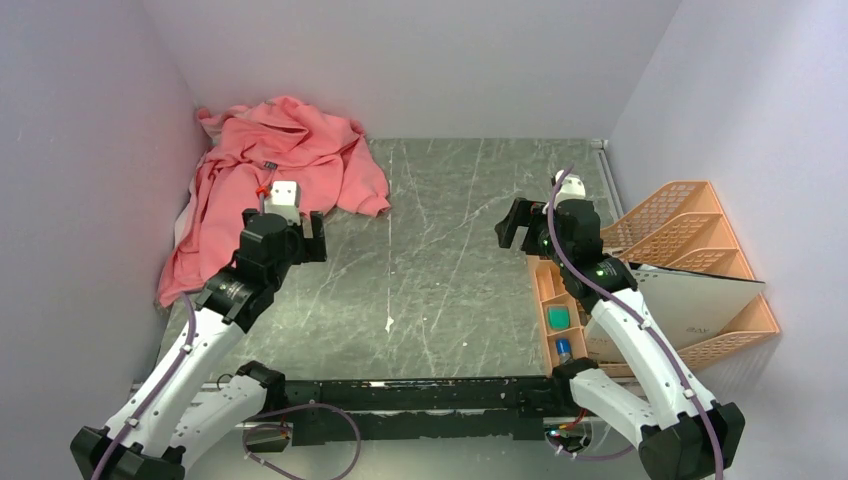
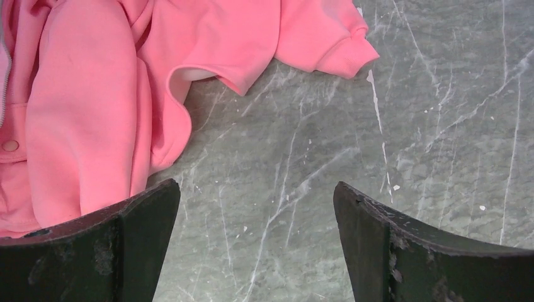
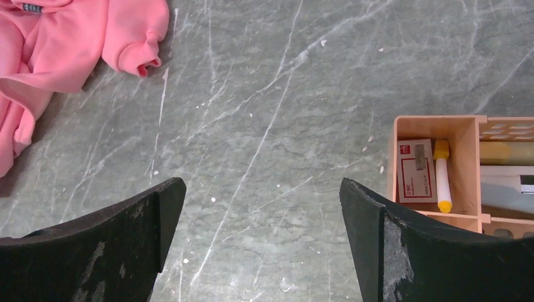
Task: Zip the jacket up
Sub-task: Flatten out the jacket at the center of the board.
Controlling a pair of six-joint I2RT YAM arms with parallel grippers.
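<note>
The jacket (image 1: 270, 165) is lying crumpled in the far left corner of the counter (image 1: 450, 260). The left hand (image 2: 256, 201) is hovering wide open at its near edge, and the right hand (image 3: 261, 195) is gaping over the counter's right side. The fabric is looking soft, light and likely to bunch, so gripping beside the zipper (image 2: 4, 69) seems wisest.

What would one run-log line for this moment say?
stage: zipping not begun | jacket: crumpled, far-left corner | left gripper: open, at jacket's edge | right gripper: open, over table
</note>
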